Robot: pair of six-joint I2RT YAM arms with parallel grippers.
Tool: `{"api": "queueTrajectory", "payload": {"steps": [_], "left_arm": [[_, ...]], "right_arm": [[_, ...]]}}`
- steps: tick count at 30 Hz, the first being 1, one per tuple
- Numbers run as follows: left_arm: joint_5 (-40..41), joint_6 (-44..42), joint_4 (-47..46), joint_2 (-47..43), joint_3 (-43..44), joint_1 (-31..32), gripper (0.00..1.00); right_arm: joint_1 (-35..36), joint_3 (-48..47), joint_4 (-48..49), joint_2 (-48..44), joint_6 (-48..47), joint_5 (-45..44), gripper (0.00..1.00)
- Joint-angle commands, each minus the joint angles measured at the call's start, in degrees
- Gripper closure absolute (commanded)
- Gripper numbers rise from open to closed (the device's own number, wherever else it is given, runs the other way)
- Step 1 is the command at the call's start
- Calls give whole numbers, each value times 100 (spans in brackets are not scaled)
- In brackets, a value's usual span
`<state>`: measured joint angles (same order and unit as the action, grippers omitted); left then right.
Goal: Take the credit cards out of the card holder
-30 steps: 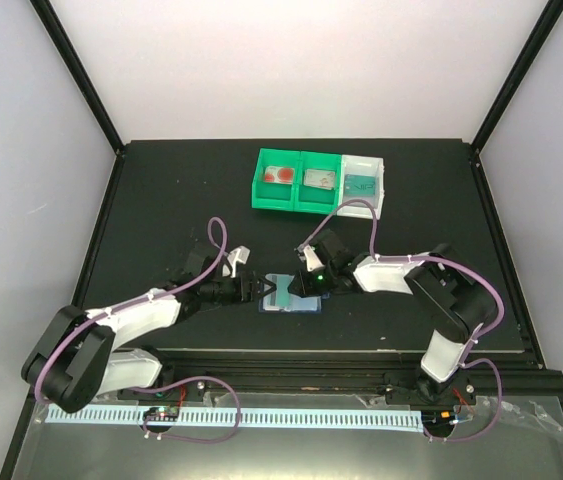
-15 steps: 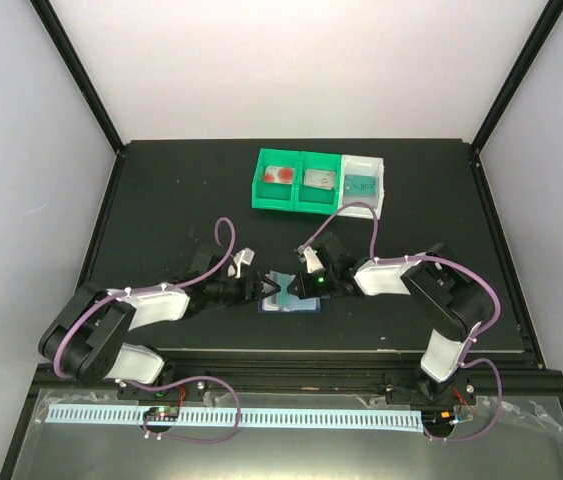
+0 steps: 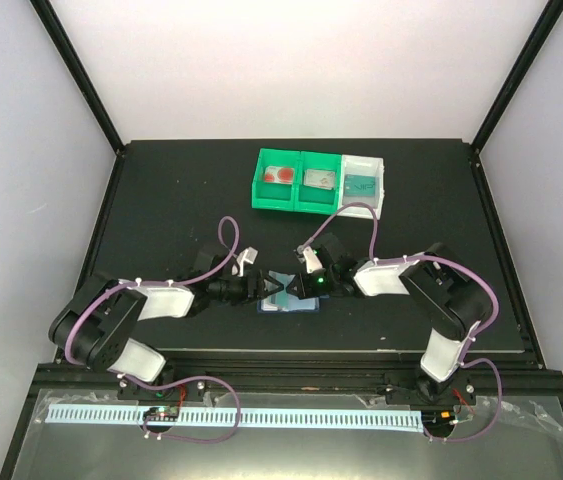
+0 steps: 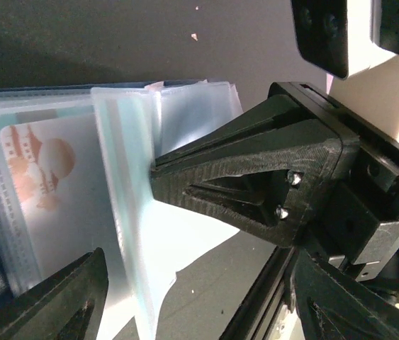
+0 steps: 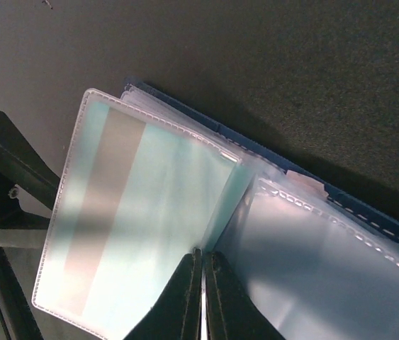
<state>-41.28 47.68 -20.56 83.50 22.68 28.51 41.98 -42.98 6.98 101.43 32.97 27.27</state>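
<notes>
- Card holder [image 3: 291,304] lies open on the worktop [image 3: 161,200], lower centre.
- Right gripper [image 5: 200,283]: fingers together, seemingly clamped on a clear pocket [image 5: 185,212] holding a teal card [image 5: 114,212].
- Left gripper [image 3: 270,290]: fingers apart, empty, facing that pocket.
- Step, I judge: presenting the pocket; next, the left fingers must nip the card's edge and draw it out.

Top view: the card holder [image 3: 292,305] sits mostly under the left gripper [image 3: 268,290] and right gripper [image 3: 290,289], with only its middle and near edge showing. Cards [image 3: 318,179] in the trays [image 3: 261,200] beyond it are too small to read. Left wrist: the holder runs off the left edge. Right wrist: the holder's right end is cut off, and the teal card [image 5: 135,205] is clouded by its sleeve.
</notes>
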Motion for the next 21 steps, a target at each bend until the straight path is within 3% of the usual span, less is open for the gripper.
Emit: {"api": "queueTrajectory", "payload": {"steps": [1, 12, 21], "left_arm": [[-295, 276, -679, 154, 99, -2, 26], [-388, 594, -967, 298, 162, 191, 26], [-292, 758, -1008, 303, 323, 482, 26]], "right_arm": [[25, 94, -31, 203, -19, -9, 95], [28, 225, -440, -797, -151, -431, 83], [18, 607, -1026, -2004, -324, -1526, 80]]}}
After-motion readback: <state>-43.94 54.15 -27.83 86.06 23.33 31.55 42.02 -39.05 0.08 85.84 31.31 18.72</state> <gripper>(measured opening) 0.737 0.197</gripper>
